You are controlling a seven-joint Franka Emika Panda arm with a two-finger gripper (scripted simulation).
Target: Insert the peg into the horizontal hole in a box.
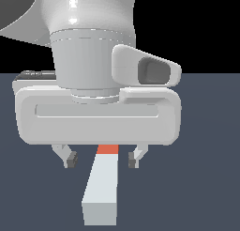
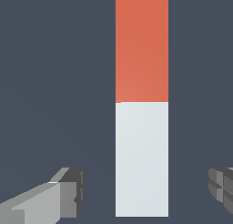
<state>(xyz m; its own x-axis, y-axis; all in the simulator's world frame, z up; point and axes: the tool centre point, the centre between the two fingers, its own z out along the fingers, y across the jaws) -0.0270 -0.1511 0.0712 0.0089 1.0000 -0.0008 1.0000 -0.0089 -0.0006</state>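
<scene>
Peg [image 1: 104,185] lay flat on table [image 1: 201,178], directly beneath gripper [image 1: 101,160], between fingers [image 1: 71,160]. Long axis ran near-to-far, crosswise to jaw closing line; orange end far, white end near. Jaws wide, apart from peg, holding nothing. Box, hole not visible.
</scene>
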